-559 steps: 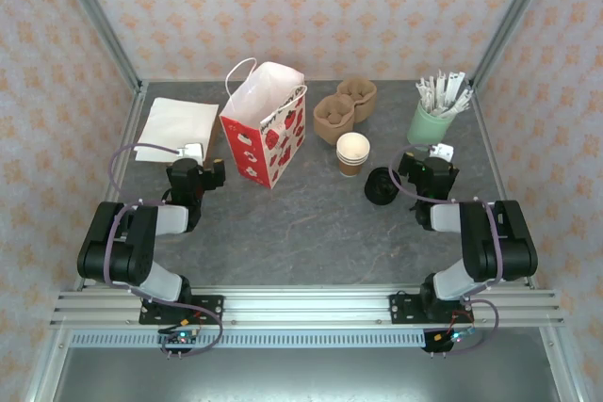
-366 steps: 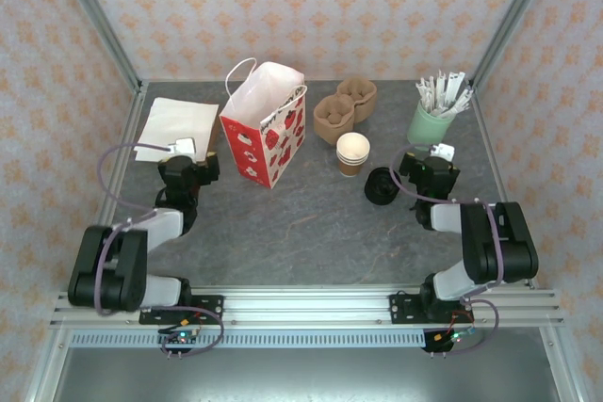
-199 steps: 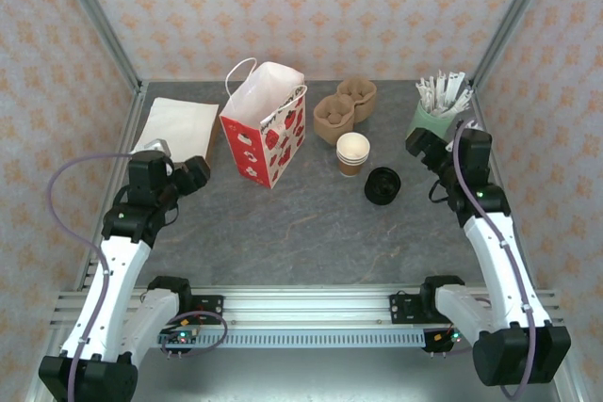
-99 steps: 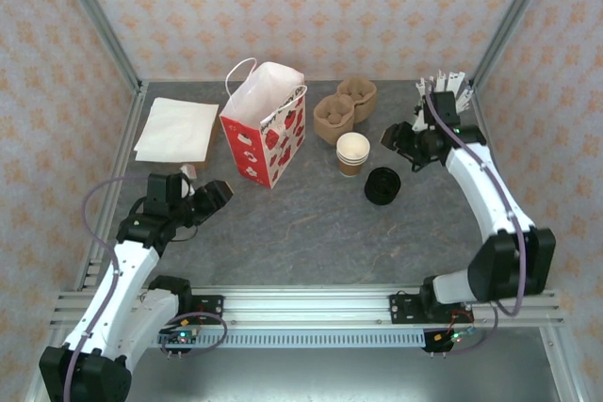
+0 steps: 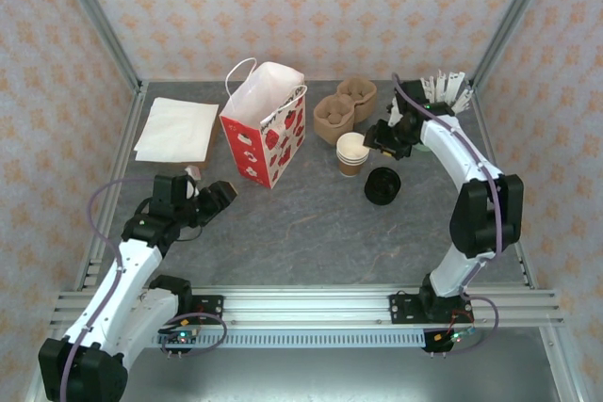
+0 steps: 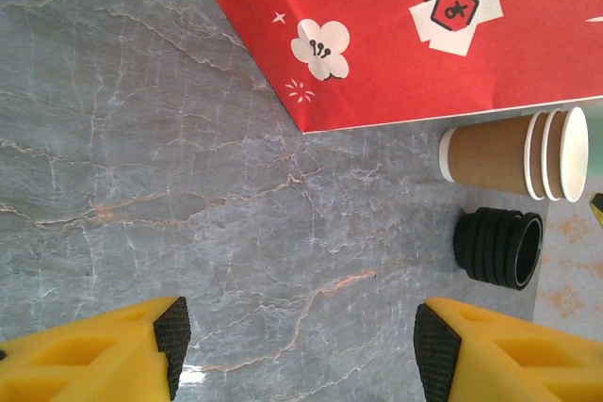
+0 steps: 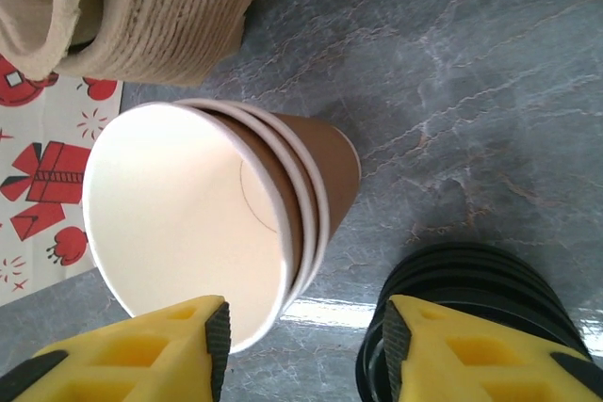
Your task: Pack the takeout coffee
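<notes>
Finds the takeout coffee (image 5: 353, 153) upright on the grey table (image 5: 311, 223), just right of the red-and-white bag (image 5: 266, 129) and just in front of the brown pulp trays (image 5: 344, 105), with a stack of black lids (image 5: 382, 185) near its right front. Shows, from the right wrist, three nested rims at the cup's mouth and a white inside. Places the right end effector (image 5: 379, 136) close beside the cup on its right — yellow fingers (image 7: 160, 345) parted to a middling gap, holding nothing, the cup's near rim just at one finger's pad, bare table between the tips. Places the left end effector (image 5: 222, 197) low over the table, in front and left of the bag, well apart from the cup — fingers spread wide, gripping nothing, aimed toward bag, cup and lids. Notes white napkins (image 5: 177, 129) lying flat at the far left of the table.
</notes>
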`<action>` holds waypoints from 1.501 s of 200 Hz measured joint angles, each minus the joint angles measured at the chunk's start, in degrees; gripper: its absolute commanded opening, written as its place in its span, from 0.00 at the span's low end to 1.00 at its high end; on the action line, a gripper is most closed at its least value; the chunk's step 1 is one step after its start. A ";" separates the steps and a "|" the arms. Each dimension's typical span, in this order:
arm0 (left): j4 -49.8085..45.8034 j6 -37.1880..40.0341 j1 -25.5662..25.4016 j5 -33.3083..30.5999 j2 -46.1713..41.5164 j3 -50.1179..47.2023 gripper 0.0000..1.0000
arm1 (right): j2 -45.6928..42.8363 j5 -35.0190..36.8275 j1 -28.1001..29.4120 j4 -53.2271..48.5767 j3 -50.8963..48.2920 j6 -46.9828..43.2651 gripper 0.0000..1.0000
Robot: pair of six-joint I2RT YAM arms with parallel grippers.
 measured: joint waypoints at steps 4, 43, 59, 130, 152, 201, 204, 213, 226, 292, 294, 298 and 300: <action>0.00 0.00 0.00 -0.07 0.13 0.00 0.67 | 0.20 -0.02 0.15 0.00 0.13 0.00 0.45; 0.02 0.00 -0.37 -0.81 0.33 0.00 0.67 | 2.05 -0.02 0.83 -0.26 0.72 -0.24 0.37; 0.04 0.02 -0.42 -1.14 0.50 0.02 0.67 | 2.56 -0.02 0.83 -0.37 0.72 -0.42 0.34; 0.02 0.17 -0.74 -1.36 1.57 0.28 0.67 | 3.41 -0.55 0.83 -0.57 1.49 -0.46 0.25; 0.00 0.17 -0.74 -1.38 1.57 0.33 0.67 | 3.74 -0.92 0.83 -0.57 1.79 -0.46 0.24; 0.00 0.17 -0.74 -1.38 1.66 0.35 0.67 | 4.79 -1.38 0.83 -0.55 1.81 -0.39 0.20; 0.00 0.17 -0.74 -1.38 1.68 0.35 0.67 | 4.81 -1.38 0.83 -0.55 1.81 -0.39 0.19; 0.00 0.17 -0.74 -1.38 1.73 0.35 0.67 | 4.92 -1.36 0.83 -0.55 1.81 -0.07 0.15; 0.00 0.17 -0.74 -1.38 1.79 0.35 0.67 | 4.92 -1.36 0.83 -0.55 1.86 -0.02 0.12; 0.00 0.17 -0.74 -1.40 1.84 0.90 0.67 | 4.92 -1.33 0.83 -2.01 3.65 -0.04 0.08; 0.00 0.20 -0.74 -1.40 1.84 0.92 0.67 | 4.92 -1.33 0.83 -2.05 3.76 -0.04 0.08; -0.02 0.17 -0.74 -1.40 1.84 0.98 0.67 | 4.92 -1.36 0.83 -2.19 3.96 -0.04 0.08; -0.02 0.20 -0.74 -1.40 1.84 0.98 0.67 | 4.92 -1.36 0.83 -2.27 4.04 -0.04 0.08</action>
